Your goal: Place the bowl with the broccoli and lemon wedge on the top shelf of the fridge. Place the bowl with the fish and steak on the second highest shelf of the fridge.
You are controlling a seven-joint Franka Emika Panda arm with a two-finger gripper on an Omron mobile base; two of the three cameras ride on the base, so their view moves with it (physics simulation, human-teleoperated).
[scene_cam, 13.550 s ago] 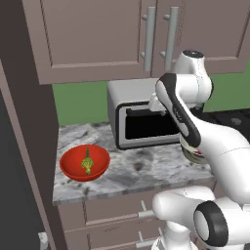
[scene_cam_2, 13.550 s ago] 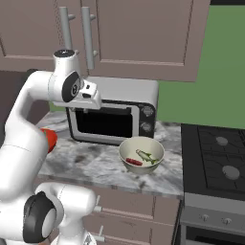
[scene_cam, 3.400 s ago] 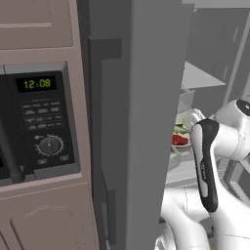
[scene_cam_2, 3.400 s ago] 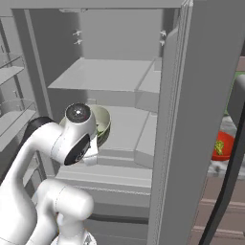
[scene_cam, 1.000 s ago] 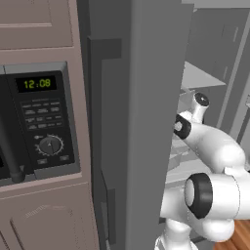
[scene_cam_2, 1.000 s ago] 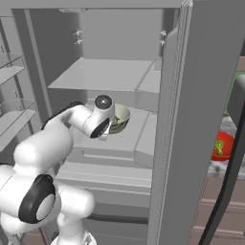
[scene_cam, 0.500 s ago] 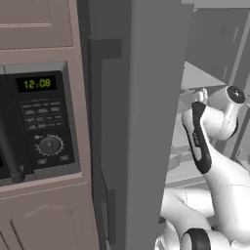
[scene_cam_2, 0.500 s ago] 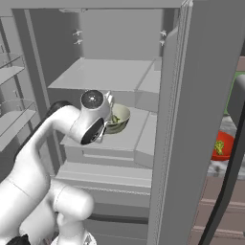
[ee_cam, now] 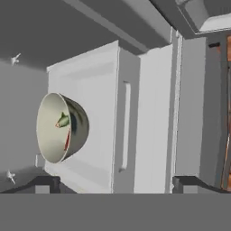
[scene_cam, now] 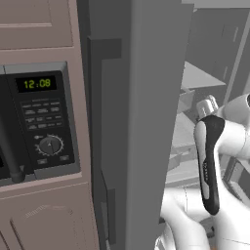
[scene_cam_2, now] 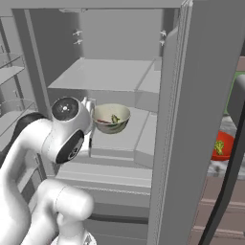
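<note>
In the right base view the pale bowl with the fish and steak [scene_cam_2: 111, 118] is seen standing on a shelf [scene_cam_2: 125, 136] inside the open fridge [scene_cam_2: 189, 72], the one below the upper shelf [scene_cam_2: 105, 76], so this half of the task is judged done. Further right, past the fridge door, the red bowl with the broccoli and lemon wedge [scene_cam_2: 221, 145] is seen on the counter [scene_cam_2: 221, 164]; its placing on the top shelf is judged as left to do. In the hand view the gripper [ee_cam: 115, 182] is shown with its fingertips spread wide and nothing between them. The pale bowl is seen ahead of it, off toward one fingertip, well apart from both, released and resting on its shelf
</note>
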